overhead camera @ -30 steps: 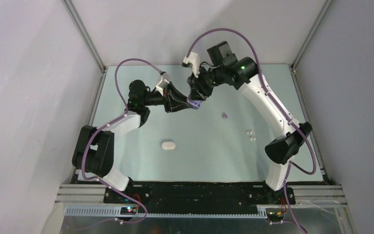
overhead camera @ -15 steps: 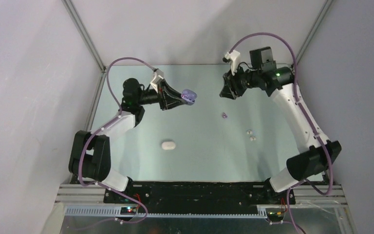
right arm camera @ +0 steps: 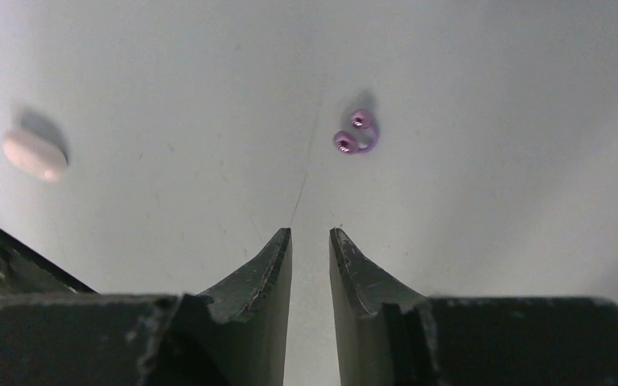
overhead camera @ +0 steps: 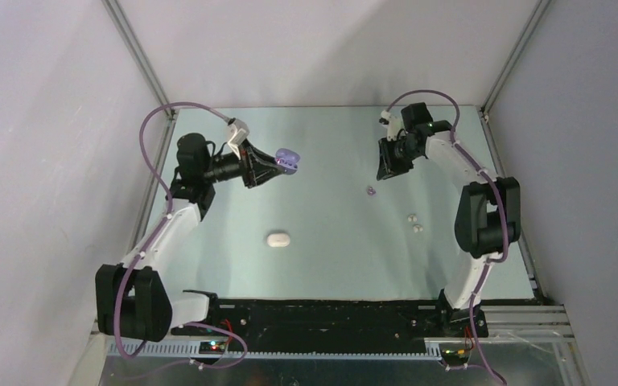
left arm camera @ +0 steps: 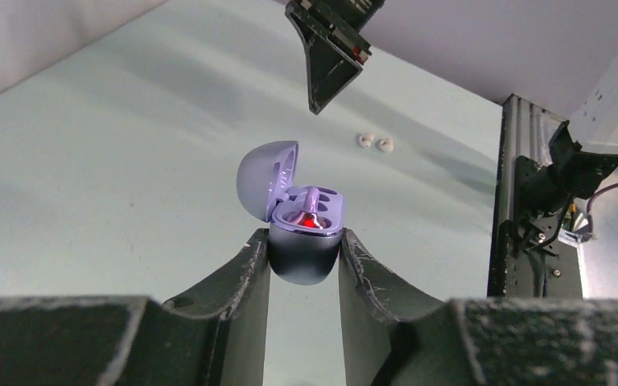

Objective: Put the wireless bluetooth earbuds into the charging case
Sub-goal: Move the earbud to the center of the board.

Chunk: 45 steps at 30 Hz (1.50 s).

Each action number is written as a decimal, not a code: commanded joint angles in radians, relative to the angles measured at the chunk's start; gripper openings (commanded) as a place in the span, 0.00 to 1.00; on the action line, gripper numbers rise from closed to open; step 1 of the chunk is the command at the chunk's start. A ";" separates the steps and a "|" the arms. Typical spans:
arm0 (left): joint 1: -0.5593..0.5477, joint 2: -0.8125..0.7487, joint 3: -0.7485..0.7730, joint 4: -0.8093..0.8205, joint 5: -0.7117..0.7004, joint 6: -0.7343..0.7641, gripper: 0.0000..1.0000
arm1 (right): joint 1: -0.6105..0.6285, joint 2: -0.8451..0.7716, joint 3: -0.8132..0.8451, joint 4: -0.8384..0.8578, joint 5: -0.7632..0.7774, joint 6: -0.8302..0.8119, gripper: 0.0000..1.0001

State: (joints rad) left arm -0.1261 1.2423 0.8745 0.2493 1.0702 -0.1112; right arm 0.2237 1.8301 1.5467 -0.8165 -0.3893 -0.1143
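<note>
End effector on my left arm [left arm camera: 303,235] pinches the open purple pebble-shaped charging case [left arm camera: 306,259] by its base, with one translucent purple earbud [left arm camera: 311,201] seated inside. My right end effector [right arm camera: 310,233] hangs slightly spread and empty above the worktop [overhead camera: 330,265]. A second purple earbud [right arm camera: 355,133] lies just ahead, apart. Two white earbuds [overhead camera: 411,217] and one white pebble-shaped case [overhead camera: 278,239] lie farther off.
</note>
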 commanded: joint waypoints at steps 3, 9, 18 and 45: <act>0.026 -0.044 0.042 -0.201 -0.044 0.150 0.00 | -0.037 0.158 0.067 0.048 -0.022 0.231 0.27; 0.035 -0.055 0.048 -0.290 -0.054 0.204 0.00 | -0.044 0.251 0.105 0.051 -0.015 0.243 0.27; 0.037 -0.051 0.059 -0.311 -0.058 0.218 0.00 | -0.046 0.281 0.150 0.059 -0.062 0.148 0.29; 0.048 -0.057 0.045 -0.289 -0.047 0.221 0.00 | 0.068 0.244 0.141 -0.208 -0.095 -1.360 0.65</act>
State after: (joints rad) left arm -0.0883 1.2224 0.8936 -0.0650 1.0149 0.0956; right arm 0.2836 2.0521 1.6688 -0.9936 -0.5152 -1.3205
